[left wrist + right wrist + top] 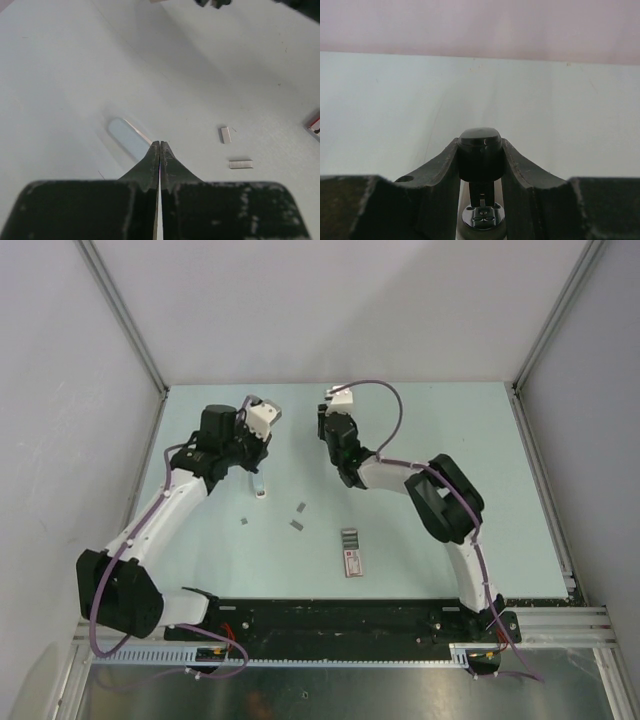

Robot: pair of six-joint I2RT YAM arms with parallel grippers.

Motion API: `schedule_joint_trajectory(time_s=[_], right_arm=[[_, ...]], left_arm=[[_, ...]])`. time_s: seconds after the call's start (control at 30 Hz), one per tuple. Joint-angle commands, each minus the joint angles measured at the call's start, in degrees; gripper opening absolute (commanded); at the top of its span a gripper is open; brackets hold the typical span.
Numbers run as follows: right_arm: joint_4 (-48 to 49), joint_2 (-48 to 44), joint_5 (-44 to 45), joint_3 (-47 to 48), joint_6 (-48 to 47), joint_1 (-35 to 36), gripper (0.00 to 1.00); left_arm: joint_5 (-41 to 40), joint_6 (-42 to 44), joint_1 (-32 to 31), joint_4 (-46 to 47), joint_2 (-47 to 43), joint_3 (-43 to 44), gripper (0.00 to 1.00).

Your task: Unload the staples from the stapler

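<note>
My right jaws are clamped on the stapler, held over the far middle of the bench. Its black end pokes out past their tips, long axis seemingly along them. My left jaws are clenched on nothing, nearer the loose staples lying toward the near edge.

table: pale green | on it: three staples, pink-and-white box, pale oblong piece

Here's the tally: three loose staples lying left of the worktop's middle, one pink-and-white box toward its near edge, one pale oblong piece farther back, and one stapler.
</note>
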Motion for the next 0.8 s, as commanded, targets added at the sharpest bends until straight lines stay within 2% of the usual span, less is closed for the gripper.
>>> schedule_joint_trajectory(time_s=[0.0, 0.2, 0.5, 0.63, 0.77], right_arm=[[6.1, 5.0, 6.4, 9.0, -8.2, 1.3, 0.0], [0.5, 5.3, 7.1, 6.8, -6.8, 3.0, 0.0], [-20.1, 0.9, 7.1, 1.7, 6.2, 4.6, 0.0], [-30.0, -0.6, 5.8, 1.2, 11.1, 4.8, 0.06], [-33.2, -2.2, 3.1, 1.2, 11.5, 4.1, 0.08]], left_arm=[[2.9, -1.6, 1.5, -1.5, -2.9, -0.7, 0.0], [4.2, -1.9, 3.2, -1.6, -3.2, -1.6, 0.0], [5.9, -2.6, 3.7, -4.1, -7.9, -1.0, 0.01], [4.5, -2.0, 3.7, -5.0, -9.9, -0.7, 0.01], [4.5, -2.3, 3.7, -6.0, -11.9, -0.7, 0.01]])
